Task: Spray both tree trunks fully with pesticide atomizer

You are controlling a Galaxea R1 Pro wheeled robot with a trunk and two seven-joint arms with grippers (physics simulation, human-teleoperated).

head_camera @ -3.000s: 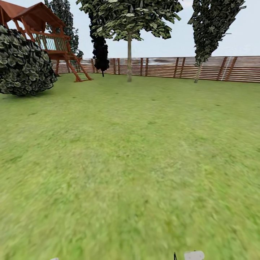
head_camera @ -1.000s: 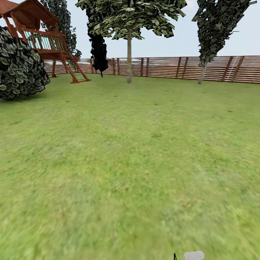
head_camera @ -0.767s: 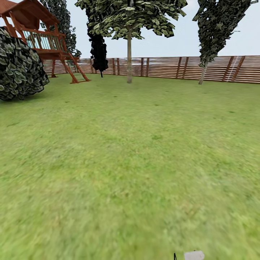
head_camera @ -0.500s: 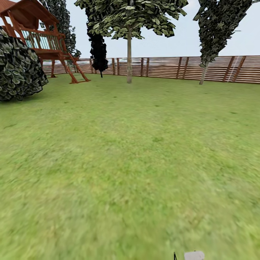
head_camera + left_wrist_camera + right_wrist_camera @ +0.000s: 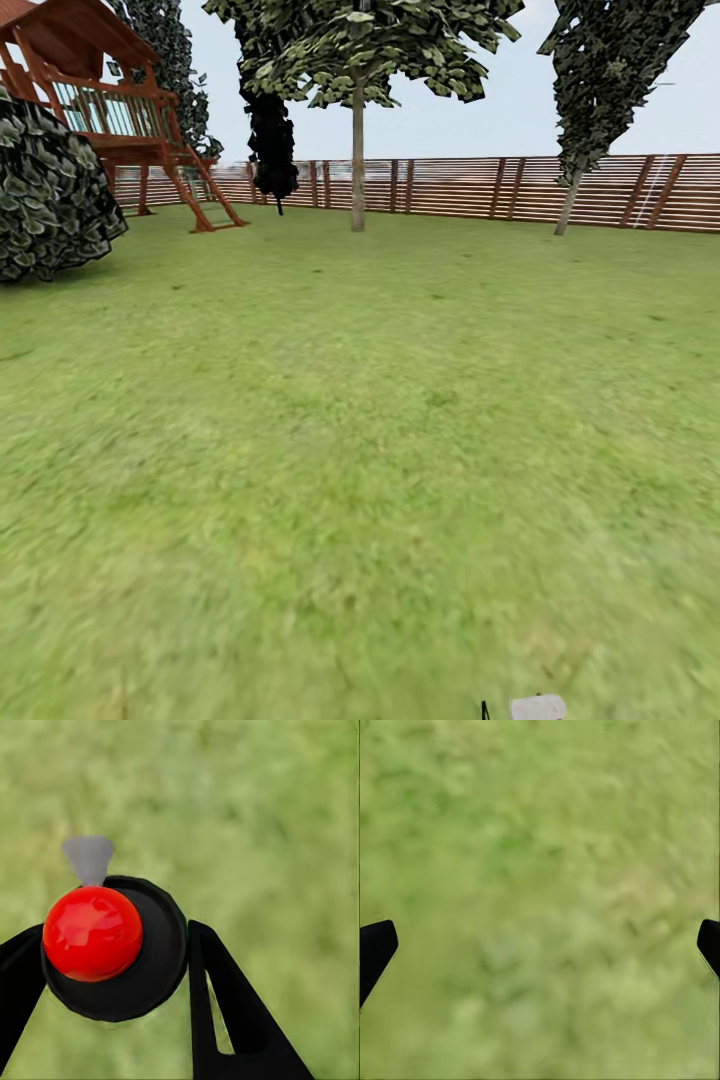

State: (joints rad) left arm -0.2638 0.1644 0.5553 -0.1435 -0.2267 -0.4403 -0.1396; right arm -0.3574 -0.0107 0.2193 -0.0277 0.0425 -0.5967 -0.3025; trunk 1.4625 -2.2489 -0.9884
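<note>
In the left wrist view my left gripper (image 5: pixel 116 937) is shut on the pesticide atomizer (image 5: pixel 112 949), a dark round bottle with a red ball on top and a small grey nozzle, held above blurry grass. My right gripper (image 5: pixel 544 941) is open over bare grass, its black fingertips (image 5: pixel 376 945) at the picture's edges. Far across the lawn (image 5: pixel 360 450) stand two trees with pale trunks, one at the middle (image 5: pixel 357 160) and one leaning at the right (image 5: pixel 568 205), both in front of the fence.
A brown slatted fence (image 5: pixel 450 187) closes the far side. A wooden play tower (image 5: pixel 110 100) and a large dark bush (image 5: pixel 50 195) stand at the left. A black-leaved tree (image 5: pixel 272 140) is beside the middle tree. A pale grey robot part (image 5: pixel 537 708) shows at the bottom edge.
The whole head view has shifted as the camera moves: the bush and play tower slide left and the right tree drifts right. The atomizer stays in my left gripper.
</note>
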